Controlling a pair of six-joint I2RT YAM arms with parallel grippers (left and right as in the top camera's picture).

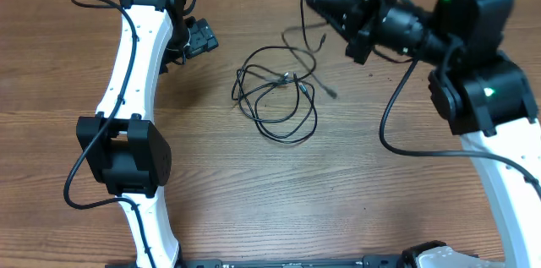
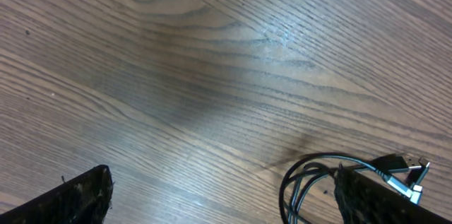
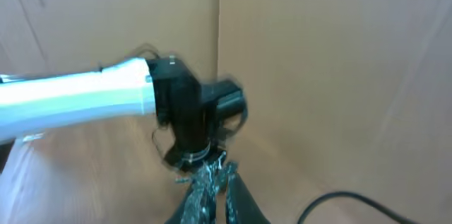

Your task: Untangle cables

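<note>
The cables lie as loose black loops at the middle of the wooden table, with small plug ends showing. My left gripper hovers wide open just left of the loops. In the left wrist view the cables and a silver plug sit by the right finger, and nothing is between the fingers of the left gripper. My right gripper is raised at the back right, shut on a thin strand that trails down to the loops. The right wrist view shows the right gripper pinched together.
The left arm's white link and black elbow stand along the left side. The right arm's black housing and its thick wire take up the right. Brown cardboard walls rise behind the table.
</note>
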